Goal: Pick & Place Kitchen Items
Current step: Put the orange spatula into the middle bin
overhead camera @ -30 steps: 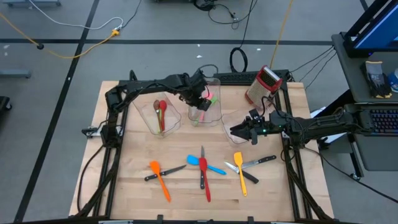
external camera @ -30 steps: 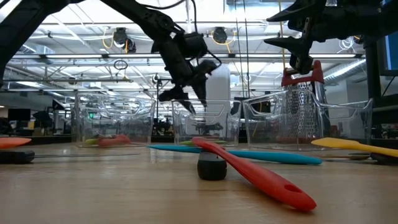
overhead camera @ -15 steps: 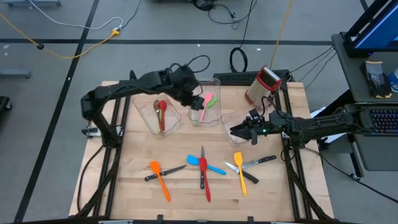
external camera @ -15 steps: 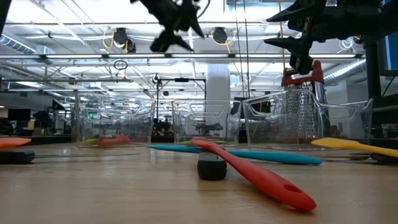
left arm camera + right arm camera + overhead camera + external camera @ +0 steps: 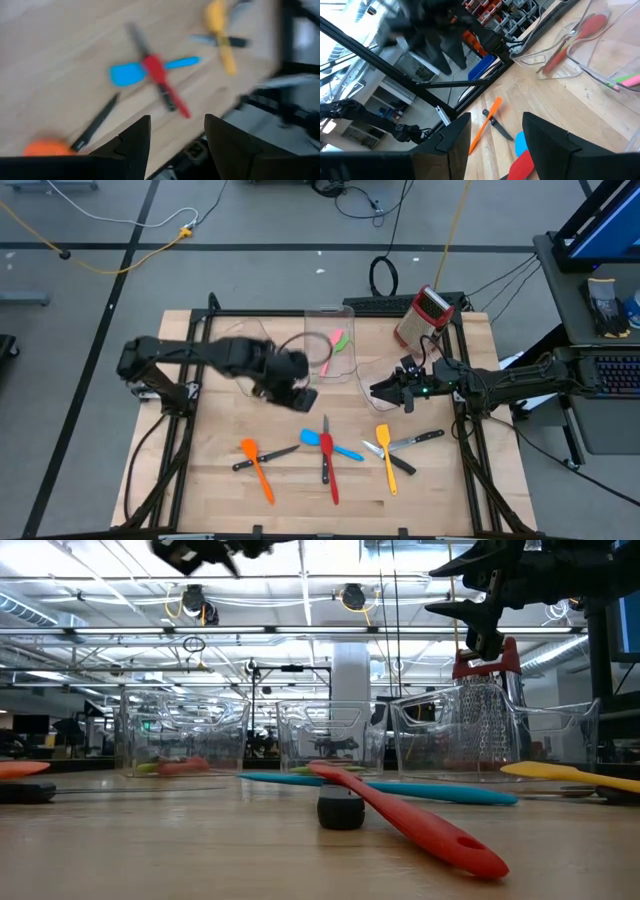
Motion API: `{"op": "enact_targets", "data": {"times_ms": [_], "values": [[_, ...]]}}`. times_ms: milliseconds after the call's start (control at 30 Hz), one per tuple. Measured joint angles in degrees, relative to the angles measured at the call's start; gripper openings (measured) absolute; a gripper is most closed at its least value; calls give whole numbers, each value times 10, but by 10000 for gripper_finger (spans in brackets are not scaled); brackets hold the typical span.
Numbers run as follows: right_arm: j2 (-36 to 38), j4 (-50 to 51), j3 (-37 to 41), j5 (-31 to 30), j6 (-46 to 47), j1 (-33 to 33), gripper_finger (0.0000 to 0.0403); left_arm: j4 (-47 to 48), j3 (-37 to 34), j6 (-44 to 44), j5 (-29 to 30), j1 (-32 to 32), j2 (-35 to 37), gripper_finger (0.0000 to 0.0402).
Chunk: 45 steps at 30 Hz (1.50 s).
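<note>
left fingers (image 5: 297,393) hovering apart, empty, at 11 o'clock of blue spatula (image 5: 320,440) | risking nudging crossed red spatula (image 5: 329,467) | right fingers (image 5: 385,392) waiting apart at 3 o'clock

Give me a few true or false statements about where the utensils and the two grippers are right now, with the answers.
1. The red spatula lies on the wooden table. True.
2. The left gripper holds the blue spatula. False: its fingers are apart with nothing between them, and the blue spatula lies on the table.
3. A pink utensil and a green one are in the middle clear bin. True.
4. The box grater lies flat at the table's front edge. False: it stands at the back right corner.
5. The right gripper is open and empty. True.
</note>
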<state>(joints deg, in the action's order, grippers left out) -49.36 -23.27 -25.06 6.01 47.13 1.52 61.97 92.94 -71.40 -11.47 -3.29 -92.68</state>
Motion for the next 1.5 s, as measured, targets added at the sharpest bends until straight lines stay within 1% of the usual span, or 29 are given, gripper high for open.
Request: {"op": "enact_targets", "data": {"times_ms": [100, 200, 300, 467, 533, 633, 867, 1067, 1233, 1333, 1500], "values": [[0, 0, 0, 0, 0, 0, 171, 43, -8, -85, 49, -43, 0, 191], [0, 0, 0, 0, 1, 0, 171, 81, -15, -164, 79, -84, 0, 191], [0, 0, 0, 0, 1, 0, 171, 83, -37, -239, 89, -124, 0, 191], [0, 0, 0, 0, 1, 0, 171, 78, -93, -365, 86, -184, 0, 191], [0, 0, 0, 0, 1, 0, 171, 65, -121, -415, 69, -206, 0, 191], [0, 0, 0, 1, 1, 0, 171, 21, -164, -486, 55, -236, 0, 191], [0, 0, 0, 1, 1, 0, 171, -114, -256, -618, 55, -287, 0, 191], [0, 0, 0, 0, 1, 0, 171, -177, -321, -681, 55, -305, 0, 191], [0, 0, 0, 0, 1, 0, 171, -251, -366, -685, 48, -306, 0, 191], [0, 0, 0, 0, 1, 0, 171, -278, -389, -689, 49, -306, 0, 191], [0, 0, 0, 0, 1, 0, 171, -320, -404, -687, 41, -306, 0, 191]]}}
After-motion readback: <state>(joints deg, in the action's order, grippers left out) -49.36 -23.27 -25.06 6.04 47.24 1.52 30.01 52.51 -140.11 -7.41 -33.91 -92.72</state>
